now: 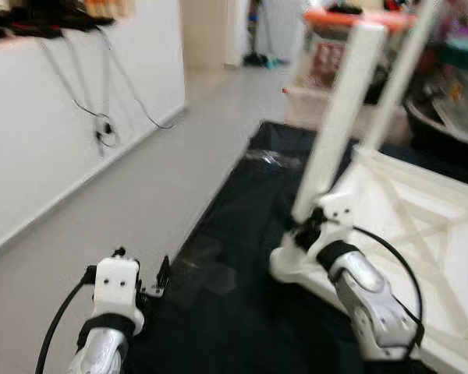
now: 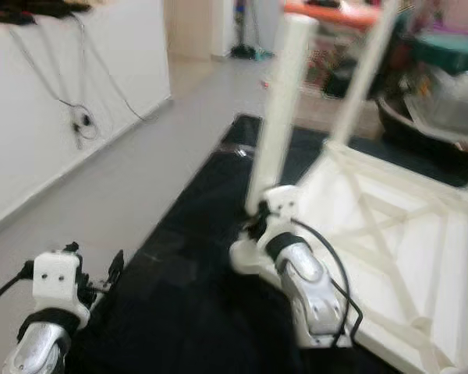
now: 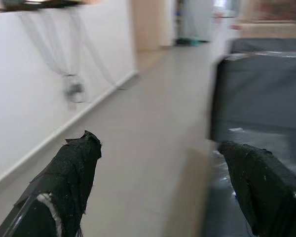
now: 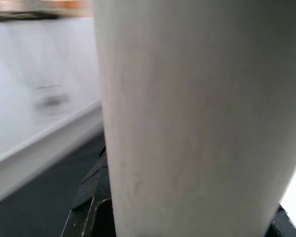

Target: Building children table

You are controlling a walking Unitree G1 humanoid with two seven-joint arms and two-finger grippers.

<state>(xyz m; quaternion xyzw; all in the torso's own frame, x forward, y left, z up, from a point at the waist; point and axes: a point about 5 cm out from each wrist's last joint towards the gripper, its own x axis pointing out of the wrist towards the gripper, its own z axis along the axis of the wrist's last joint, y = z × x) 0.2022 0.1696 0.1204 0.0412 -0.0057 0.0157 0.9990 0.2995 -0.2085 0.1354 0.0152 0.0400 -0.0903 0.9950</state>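
Two white round plastic table legs [image 1: 339, 117] stick up from the upside-down white plastic tabletop [image 1: 421, 210] on the black-covered table. The right gripper [image 1: 306, 227] squeezes the nearer leg low down — the left gripper [image 3: 158, 182] hangs wide open, empty.

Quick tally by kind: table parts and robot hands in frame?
Table legs standing up: 2, near leg, far leg
Upside-down tabletop: 1
Robot hands: 2, left hand open over the floor, right hand gripping the near leg at its base
Total: 5
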